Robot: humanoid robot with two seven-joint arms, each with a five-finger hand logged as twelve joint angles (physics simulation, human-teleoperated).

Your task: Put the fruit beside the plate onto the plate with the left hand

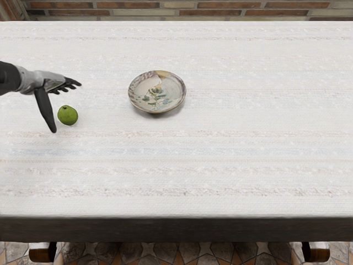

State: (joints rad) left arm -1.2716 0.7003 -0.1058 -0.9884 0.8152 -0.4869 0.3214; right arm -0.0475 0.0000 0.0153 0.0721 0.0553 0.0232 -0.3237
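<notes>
A small green fruit (68, 115) lies on the white tablecloth, to the left of a round ceramic plate (157, 91) with a leaf pattern. The plate holds nothing. My left hand (55, 99) comes in from the left edge and hovers just left of and above the fruit. Its fingers are spread, the thumb (46, 110) pointing down beside the fruit, and it holds nothing. I cannot tell whether the thumb touches the fruit. The right arm is out of view.
The long table (220, 165) carries a white cloth and ends in a dark front edge (176, 227). A brick wall (165, 10) runs along the far side.
</notes>
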